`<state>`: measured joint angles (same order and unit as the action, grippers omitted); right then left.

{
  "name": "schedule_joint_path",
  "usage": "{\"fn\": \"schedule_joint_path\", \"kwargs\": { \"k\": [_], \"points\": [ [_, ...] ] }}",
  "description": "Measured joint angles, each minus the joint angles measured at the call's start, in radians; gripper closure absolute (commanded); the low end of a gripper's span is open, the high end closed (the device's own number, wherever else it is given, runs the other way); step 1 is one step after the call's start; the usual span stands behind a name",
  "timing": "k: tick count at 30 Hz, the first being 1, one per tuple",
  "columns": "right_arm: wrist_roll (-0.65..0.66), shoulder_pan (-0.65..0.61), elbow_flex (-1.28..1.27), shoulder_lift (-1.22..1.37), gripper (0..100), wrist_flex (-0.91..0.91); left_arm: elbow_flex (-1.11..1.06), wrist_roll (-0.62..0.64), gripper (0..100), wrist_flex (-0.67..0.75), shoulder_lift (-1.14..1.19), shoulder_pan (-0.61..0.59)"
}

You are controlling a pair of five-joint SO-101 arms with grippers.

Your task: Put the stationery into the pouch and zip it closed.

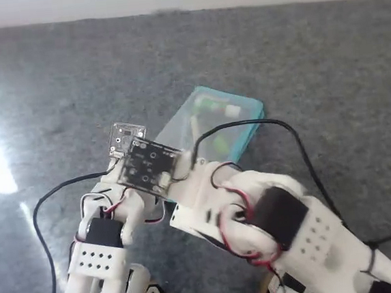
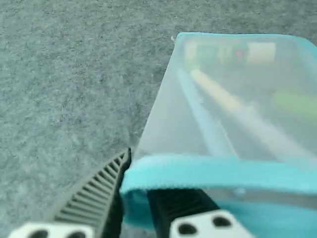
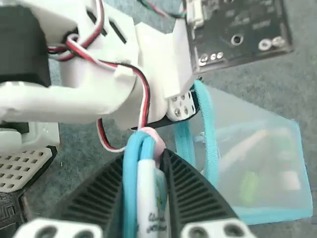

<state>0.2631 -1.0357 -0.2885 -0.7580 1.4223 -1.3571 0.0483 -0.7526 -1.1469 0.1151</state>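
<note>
While the left pincer (image 2: 141, 183) clamped the pouch (image 2: 223, 114) rim steady, the right pincer (image 3: 143, 161) gripped a pen (image 3: 146, 203), apparently for insertion.

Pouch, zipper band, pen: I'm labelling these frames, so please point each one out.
pouch (image 1: 183, 123), high view, on its translucent face.
zipper band (image 2: 223, 171), left wrist view, middle of the teal strip.
pen (image 3: 146, 198), right wrist view, on its white barrel.
</note>
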Motion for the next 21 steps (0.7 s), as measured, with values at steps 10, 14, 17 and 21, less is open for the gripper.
{"fn": "schedule_joint_path", "kwargs": {
  "k": [10, 14, 17, 21],
  "points": [
    [0.017, -0.038, -0.005, -0.126, 99.1, 0.009, -0.002, 0.000, 99, 0.000, 0.002, 0.017],
    [0.023, -0.038, -0.049, -0.126, 99.1, -0.035, -0.002, 0.000, 99, -0.021, 0.002, 0.074],
    [0.023, -0.038, -0.052, -0.126, 99.2, -0.095, -0.002, 0.008, 99, -0.026, 0.002, 0.120],
    [0.023, -0.038, -0.054, -0.126, 99.2, -0.164, -0.002, 0.008, 99, -0.028, 0.002, 0.144]
  ]
}}
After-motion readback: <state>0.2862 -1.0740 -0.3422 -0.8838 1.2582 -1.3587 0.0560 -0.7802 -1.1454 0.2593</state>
